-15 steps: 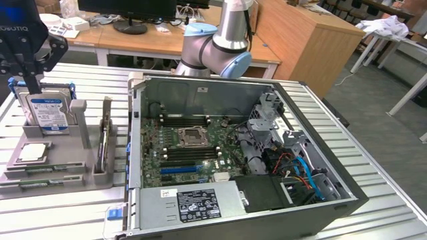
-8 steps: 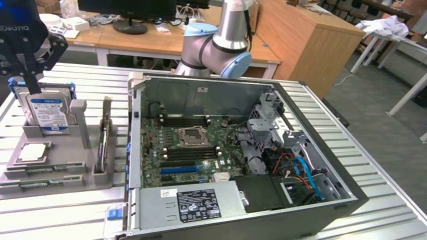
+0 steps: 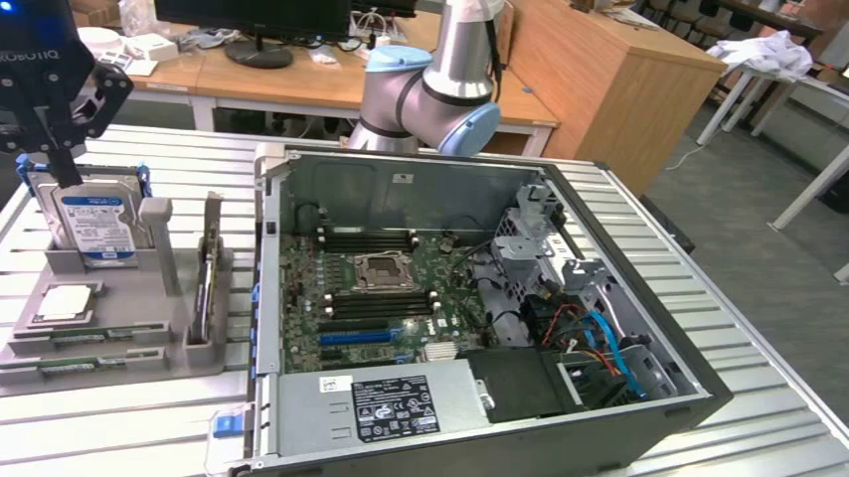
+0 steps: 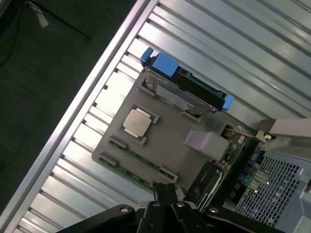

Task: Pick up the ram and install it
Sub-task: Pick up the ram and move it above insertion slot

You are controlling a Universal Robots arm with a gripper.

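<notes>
The ram (image 4: pixel 130 173) is a thin green stick lying flat in a slot along the outer edge of the grey parts holder (image 4: pixel 170 145). In the exterior view the ram (image 3: pixel 80 365) sits at the holder's front edge. My gripper (image 4: pixel 165 190) hovers above the holder, its black fingers pressed together with nothing between them, near one end of the stick. In the exterior view the gripper (image 3: pixel 58 159) hangs at the exterior view's left, over the holder (image 3: pixel 133 348). The open computer case (image 3: pixel 464 298) shows the motherboard (image 3: pixel 378 293) with its black slots.
A silver blue-labelled hard drive (image 3: pixel 93 224) stands upright at the back of the holder. A square silver chip (image 3: pixel 67 303) lies in its middle. The arm's base (image 3: pixel 431 94) rises behind the case. Everything rests on a ribbed metal table (image 3: pixel 119 427).
</notes>
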